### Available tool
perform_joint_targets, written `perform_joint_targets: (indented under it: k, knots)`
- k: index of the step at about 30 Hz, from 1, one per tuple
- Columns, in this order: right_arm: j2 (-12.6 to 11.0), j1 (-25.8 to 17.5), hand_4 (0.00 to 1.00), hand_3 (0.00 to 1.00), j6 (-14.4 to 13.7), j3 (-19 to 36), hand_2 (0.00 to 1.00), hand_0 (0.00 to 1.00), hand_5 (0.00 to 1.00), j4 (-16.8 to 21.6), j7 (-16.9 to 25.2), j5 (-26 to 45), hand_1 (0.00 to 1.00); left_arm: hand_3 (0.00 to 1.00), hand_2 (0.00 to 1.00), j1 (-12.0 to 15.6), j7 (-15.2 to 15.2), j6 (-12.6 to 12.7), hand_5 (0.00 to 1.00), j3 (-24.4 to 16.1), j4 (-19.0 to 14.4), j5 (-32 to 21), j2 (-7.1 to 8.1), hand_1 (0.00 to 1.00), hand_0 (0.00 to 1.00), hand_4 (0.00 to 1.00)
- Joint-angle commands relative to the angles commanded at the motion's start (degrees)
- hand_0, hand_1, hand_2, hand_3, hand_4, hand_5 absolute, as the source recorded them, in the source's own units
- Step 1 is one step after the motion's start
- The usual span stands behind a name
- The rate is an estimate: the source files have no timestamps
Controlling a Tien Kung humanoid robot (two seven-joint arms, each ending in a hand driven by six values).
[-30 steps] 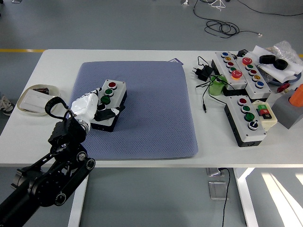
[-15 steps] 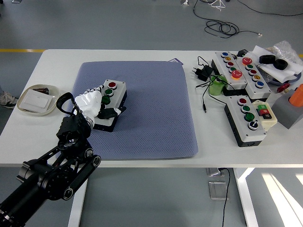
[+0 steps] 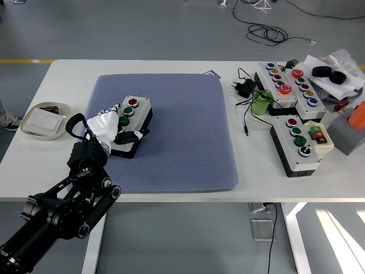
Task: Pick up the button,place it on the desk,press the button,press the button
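The left robot hand reaches in from the lower left on its black arm, white fingers spread open along the left side of the button box, with its dark thumb against the box's near right corner. Whether it grips the box yet cannot be told from this view. Compared with a second ago, the wrist has come down and swung slightly right, and over the last half second it has barely moved. That suggests a hand settling around the box to grasp it rather than a press on a button.

The box lies flat on the blue mat, just right of the hand, still to be picked up and placed. The red button and green button show beyond the fingers. Further control boxes sit well to the right on the counter.
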Motion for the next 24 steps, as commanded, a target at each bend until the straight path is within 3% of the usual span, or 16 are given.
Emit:
perform_joint_targets:
  k: [11, 12, 17, 18, 23, 24]
  knots:
    - [0.0, 0.0, 0.412, 0.751, -0.1, -0.1, 0.817, 0.787, 0.479, 0.0, 0.0, 0.2, 0.797, 0.998, 0.998, 0.1, 0.0, -1.3, 0.635, -1.3, 1.3, 0.0, -0.07, 0.985, 0.795, 0.974]
    - [0.1, 0.0, 0.412, 0.751, -0.1, -0.1, 0.817, 0.787, 0.479, 0.0, 0.0, 0.2, 0.797, 0.998, 0.998, 0.1, 0.0, -1.5, 0.52, -1.3, 1.3, 0.0, -0.05, 0.895, 0.695, 0.933]
    - [0.0, 0.0, 0.412, 0.751, -0.1, -0.1, 0.817, 0.787, 0.479, 0.0, 0.0, 0.1, 0.797, 0.998, 0.998, -0.1, 0.0, -2.8, 0.52, -0.9, 0.5, 0.0, -0.03, 0.895, 0.695, 0.933]
    - [0.0, 0.0, 0.412, 0.751, -0.1, 0.0, 0.817, 0.787, 0.479, 0.0, 0.0, 0.0, 0.797, 0.998, 0.912, -0.2, 0.0, -3.0, 0.439, -0.9, 0.4, 0.0, -0.03, 0.766, 0.59, 0.904]
    - [0.0, 0.0, 0.412, 0.751, -0.1, 0.1, 0.817, 0.787, 0.479, 0.0, -0.1, -0.2, 0.797, 0.998, 0.912, -0.5, 0.0, -3.4, 0.439, -0.4, -0.1, 0.0, 0.01, 0.766, 0.59, 0.904]
    - [0.0, 0.0, 0.412, 0.751, -0.1, 0.1, 0.817, 0.787, 0.479, 0.0, -0.1, -0.2, 0.797, 0.832, 0.608, -0.5, 0.0, -3.5, 0.364, -0.4, -0.1, 0.0, 0.02, 0.525, 0.349, 0.874]
